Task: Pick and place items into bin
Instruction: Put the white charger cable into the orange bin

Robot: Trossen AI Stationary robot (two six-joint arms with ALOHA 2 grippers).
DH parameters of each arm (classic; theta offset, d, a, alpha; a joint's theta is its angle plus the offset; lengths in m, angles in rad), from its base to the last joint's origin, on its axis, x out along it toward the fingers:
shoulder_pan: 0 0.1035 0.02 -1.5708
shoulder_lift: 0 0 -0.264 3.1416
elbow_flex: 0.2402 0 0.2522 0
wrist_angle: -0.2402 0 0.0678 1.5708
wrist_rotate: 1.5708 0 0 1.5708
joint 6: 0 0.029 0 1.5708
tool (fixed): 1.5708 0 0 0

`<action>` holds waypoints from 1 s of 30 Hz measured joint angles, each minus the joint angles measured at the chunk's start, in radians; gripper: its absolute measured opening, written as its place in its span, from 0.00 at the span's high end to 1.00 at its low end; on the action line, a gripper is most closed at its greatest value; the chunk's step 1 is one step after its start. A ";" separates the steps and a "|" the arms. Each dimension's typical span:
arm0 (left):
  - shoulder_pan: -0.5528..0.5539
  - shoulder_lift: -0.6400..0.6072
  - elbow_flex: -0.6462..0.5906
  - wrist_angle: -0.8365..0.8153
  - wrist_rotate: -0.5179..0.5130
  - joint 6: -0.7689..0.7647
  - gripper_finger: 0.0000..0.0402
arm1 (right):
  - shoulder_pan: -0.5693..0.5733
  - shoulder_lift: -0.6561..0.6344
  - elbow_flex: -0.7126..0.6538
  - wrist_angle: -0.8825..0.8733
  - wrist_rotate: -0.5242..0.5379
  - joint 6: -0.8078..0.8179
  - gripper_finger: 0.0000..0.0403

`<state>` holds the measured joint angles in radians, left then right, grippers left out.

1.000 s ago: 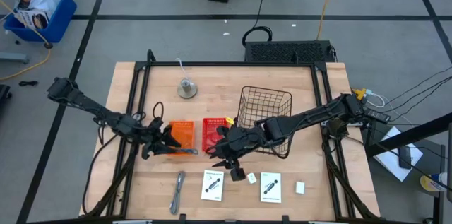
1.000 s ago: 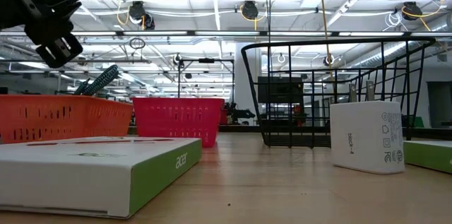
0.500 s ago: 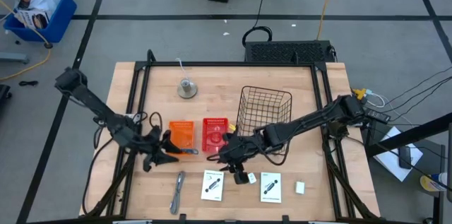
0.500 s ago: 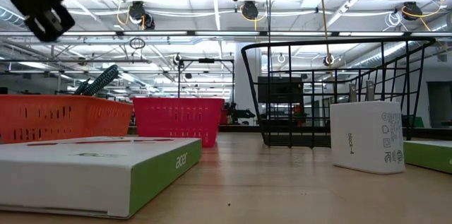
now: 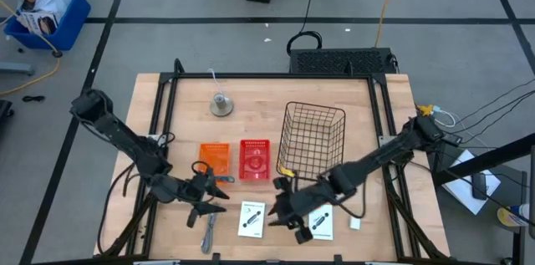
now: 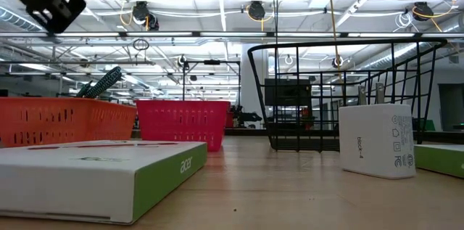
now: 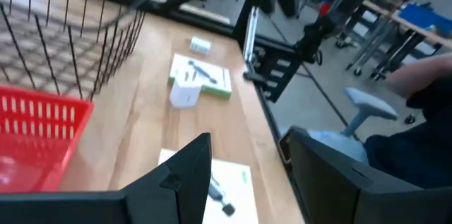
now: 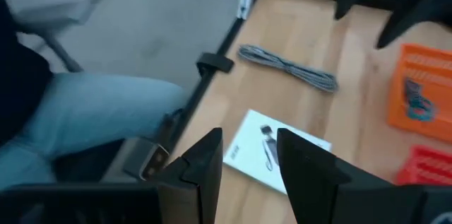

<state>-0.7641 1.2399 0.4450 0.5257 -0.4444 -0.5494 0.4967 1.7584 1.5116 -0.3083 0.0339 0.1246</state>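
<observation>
Both arms hang over the front of the surface (image 5: 368,98), between picks by the look of it. The left end effector (image 5: 203,202) hovers well above the grey bundled cable, fingers (image 7: 176,181) apart and empty; the right end effector (image 5: 292,215) hangs between the two cards (image 5: 252,218) (image 5: 320,221), also open and empty. A teal tool (image 8: 413,100) already lies in the orange bin (image 5: 215,160); the red bin (image 5: 255,158) and wire basket (image 5: 313,141) stand beside it. Next, I judge, each arm must descend and close on its nearest item. One white block (image 5: 355,222) is visible near the right card; the other seems hidden beneath the right arm.
</observation>
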 joint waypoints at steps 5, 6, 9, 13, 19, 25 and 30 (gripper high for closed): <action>0.007 0.012 0.002 -0.011 0.041 -0.218 0.51 | 0.057 -0.009 0.000 -0.033 0.130 0.003 0.68; -0.004 0.011 0.002 -0.022 0.038 -0.258 0.51 | 0.063 -0.009 0.000 -0.033 0.129 0.003 0.68; -0.050 0.011 0.002 -0.032 -0.044 -0.367 0.51 | 0.083 -0.009 0.000 -0.046 0.129 -0.005 0.68; -0.086 0.011 0.036 -0.101 -0.179 -0.447 0.51 | 0.090 -0.009 -0.004 -0.037 0.130 -0.016 0.68; -0.104 0.031 0.226 -0.474 -0.238 -0.571 0.51 | 0.090 -0.017 -0.060 -0.037 0.130 -0.008 0.68; -0.129 0.117 0.423 -0.795 -0.183 -0.808 0.51 | 0.112 -0.078 -0.152 0.023 0.152 -0.003 0.68; -0.146 0.224 0.526 -0.980 -0.081 -1.067 0.51 | 0.143 -0.190 -0.267 0.133 0.152 -0.053 0.68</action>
<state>-0.9098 1.4634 0.9707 -0.4538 -0.5254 -1.6160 0.6394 1.5682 1.2449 -0.1754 0.1862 0.0718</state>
